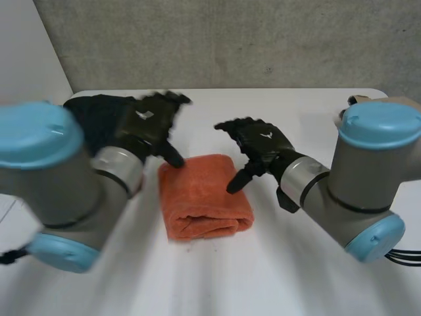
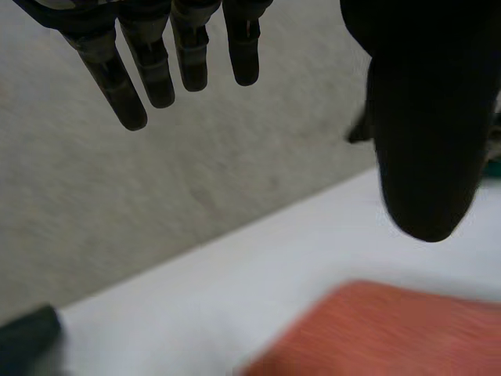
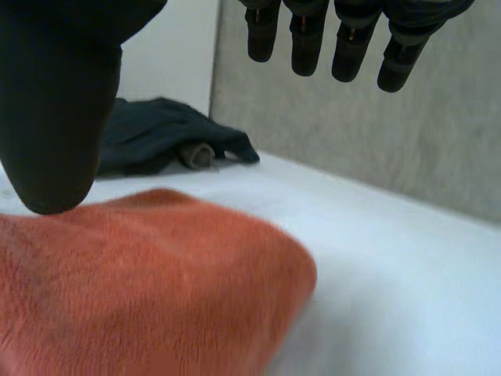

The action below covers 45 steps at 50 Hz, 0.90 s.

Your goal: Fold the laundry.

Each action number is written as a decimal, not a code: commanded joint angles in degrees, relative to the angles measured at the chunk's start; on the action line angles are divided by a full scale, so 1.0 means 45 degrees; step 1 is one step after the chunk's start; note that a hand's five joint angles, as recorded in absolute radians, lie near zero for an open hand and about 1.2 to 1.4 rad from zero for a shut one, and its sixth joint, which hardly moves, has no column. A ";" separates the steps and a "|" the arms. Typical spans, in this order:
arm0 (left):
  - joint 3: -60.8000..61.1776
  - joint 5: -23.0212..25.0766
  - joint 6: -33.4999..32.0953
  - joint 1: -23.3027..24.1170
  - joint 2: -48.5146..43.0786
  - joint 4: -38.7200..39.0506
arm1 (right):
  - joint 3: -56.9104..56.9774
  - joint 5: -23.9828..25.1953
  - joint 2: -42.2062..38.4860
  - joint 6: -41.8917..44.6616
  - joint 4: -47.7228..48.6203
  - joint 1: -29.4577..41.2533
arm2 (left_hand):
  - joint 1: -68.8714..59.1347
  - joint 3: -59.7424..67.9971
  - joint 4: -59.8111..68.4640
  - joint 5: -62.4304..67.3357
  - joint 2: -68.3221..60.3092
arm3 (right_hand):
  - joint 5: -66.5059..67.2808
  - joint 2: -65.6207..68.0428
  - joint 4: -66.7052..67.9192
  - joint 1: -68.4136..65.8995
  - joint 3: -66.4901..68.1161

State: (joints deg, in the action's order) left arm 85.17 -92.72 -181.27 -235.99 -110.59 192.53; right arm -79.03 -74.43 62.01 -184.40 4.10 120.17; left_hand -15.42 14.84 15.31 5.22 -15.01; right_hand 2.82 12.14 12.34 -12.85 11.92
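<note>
Folded orange towel (image 1: 205, 197) sits mid-frame on the white table (image 1: 296, 276) in the head view, with the left hand (image 1: 148, 125) by its upper-left corner and the right hand (image 1: 263, 145) by its right edge, both spread wide and holding nothing, while the right wrist view gives a clearer look at the dark garment (image 3: 164, 137) heaped beyond the towel.

The folded orange towel (image 1: 204, 196) is fuzzy terry cloth on a smooth, matt white table (image 1: 309, 263).

White table (image 1: 276, 118), folded orange towel (image 1: 204, 197) at centre, dark cloth heap (image 1: 99, 118) nr far-left corner
</note>
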 commanded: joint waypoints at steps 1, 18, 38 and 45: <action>-0.1563 -0.2264 -0.0166 0.1094 -0.3312 -0.1569 | 0.1837 0.0153 -0.2312 0.1055 -0.1770 -0.0200 | -0.0712 0.0841 0.0736 0.0756 -0.0804 | -0.0627 -0.0477 -0.0519 0.0634 -0.0426; -0.1368 -0.2756 -0.1376 0.1036 -0.2614 -0.2803 | 0.2544 -0.0920 -0.2630 0.4943 -0.2260 -0.0024 | -0.0301 0.0430 0.0325 0.0345 -0.0393 | 0.0177 0.0327 0.0284 -0.0169 0.0378; -0.4278 0.7785 -0.3701 -0.0447 -0.1146 -0.4909 | -0.4040 -0.2034 -0.1004 0.6623 0.4965 0.2827 | 0.0072 0.0057 -0.0047 -0.0027 -0.0021 | -0.0122 0.0028 -0.0015 0.0130 0.0078; -0.4279 0.7890 -0.3701 -0.0527 -0.1205 -0.5030 | -0.3319 -0.2073 -0.2253 0.7012 0.6078 0.2847 | 0.0111 0.0019 -0.0086 -0.0066 0.0018 | 0.0436 0.0586 0.0544 -0.0429 0.0637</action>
State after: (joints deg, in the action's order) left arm 65.72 -57.76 -198.08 -238.10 -115.64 170.77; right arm -97.00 -83.65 56.46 -154.25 27.96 133.14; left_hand -15.11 14.69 14.96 4.79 -15.01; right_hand 2.82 12.14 12.34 -12.85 11.92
